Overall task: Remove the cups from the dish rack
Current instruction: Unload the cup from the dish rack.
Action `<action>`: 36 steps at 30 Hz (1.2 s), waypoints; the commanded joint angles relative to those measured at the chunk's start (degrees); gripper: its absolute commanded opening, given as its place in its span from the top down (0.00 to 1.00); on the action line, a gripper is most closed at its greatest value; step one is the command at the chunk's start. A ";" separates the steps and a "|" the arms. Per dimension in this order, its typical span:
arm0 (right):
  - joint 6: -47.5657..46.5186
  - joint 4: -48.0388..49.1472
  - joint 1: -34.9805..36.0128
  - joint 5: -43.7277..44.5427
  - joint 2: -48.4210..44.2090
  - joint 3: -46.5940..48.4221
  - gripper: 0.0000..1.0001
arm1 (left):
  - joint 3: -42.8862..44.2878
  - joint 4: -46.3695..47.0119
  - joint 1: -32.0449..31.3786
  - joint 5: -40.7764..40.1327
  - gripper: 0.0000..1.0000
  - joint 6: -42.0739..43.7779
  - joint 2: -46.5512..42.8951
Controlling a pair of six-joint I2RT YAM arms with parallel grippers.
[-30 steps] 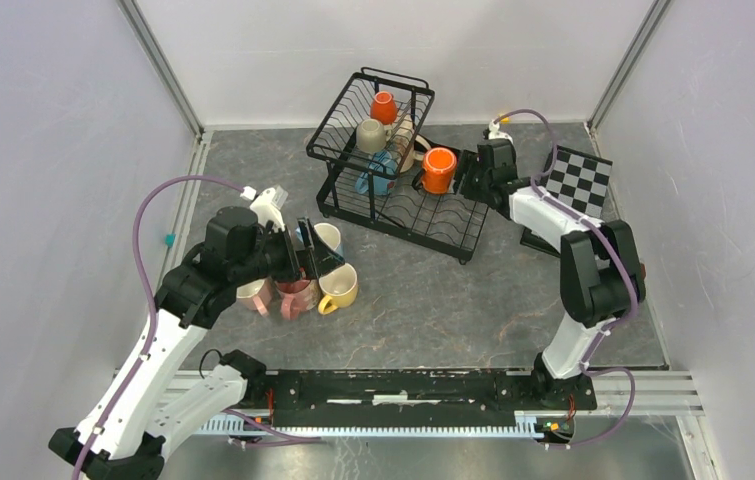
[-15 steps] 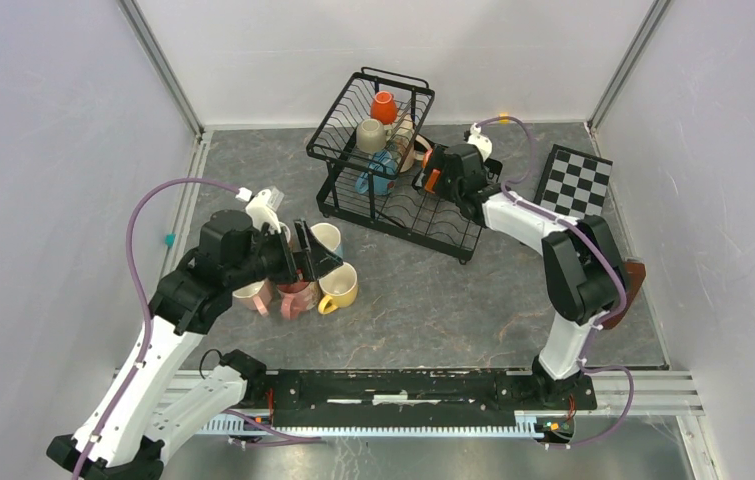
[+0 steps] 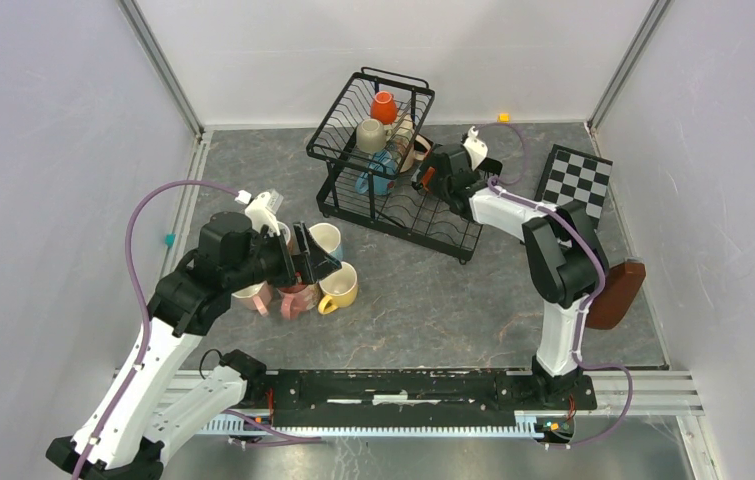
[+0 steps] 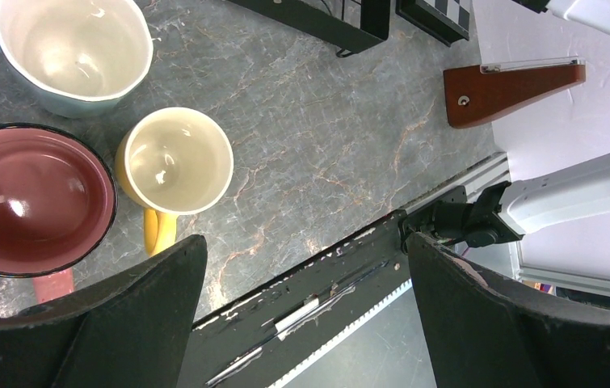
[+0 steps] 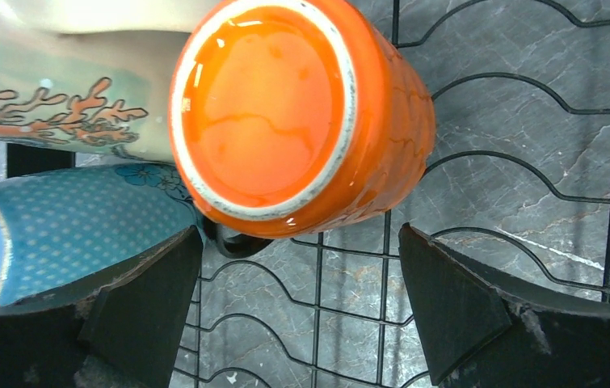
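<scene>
Dish rack: the black wire dish rack (image 3: 433,215) stands at the far side of the grey tabletop (image 3: 433,300).
Top basket: a small orange cup (image 3: 384,106) and a beige cup (image 3: 370,135) sit up here.
Lower tray: a big orange cup (image 5: 301,113) lies on its side on the wires, with one round end facing the right wrist camera. A blue dotted cup (image 5: 67,234) lies just beside it. A cream cup (image 5: 59,105) with orange branch drawings is next to both.
Right fingers: the right fingers (image 5: 463,307) are wide apart, one on each side of the big orange cup. They are not squeezing it.
Left fingers: the left fingers (image 4: 124,323) are wide apart too, with nothing in them. They hang over the cups on the tabletop.
Cups on the tabletop: a yellow cup (image 4: 176,162), a dark pink cup (image 4: 31,202) and a light blue cup (image 4: 71,48) stand upright, close together, left of the rack.
Other things: a checkered board (image 3: 575,180) leans near the right wall.
</scene>
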 commanded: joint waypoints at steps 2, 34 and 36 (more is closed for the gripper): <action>1.06 0.05 0.31 1.74 2.01 2.81 0.02 | 1.99 0.56 -0.34 0.31 0.00 1.33 -0.56; -13.90 -2.53 -3.28 -2.24 -1.66 0.27 0.25 | 0.47 2.06 -0.29 0.84 0.00 0.77 -0.55; -15.03 -3.83 -3.28 -2.71 -0.06 1.82 0.31 | 0.47 2.12 -0.30 0.97 0.00 0.78 -0.38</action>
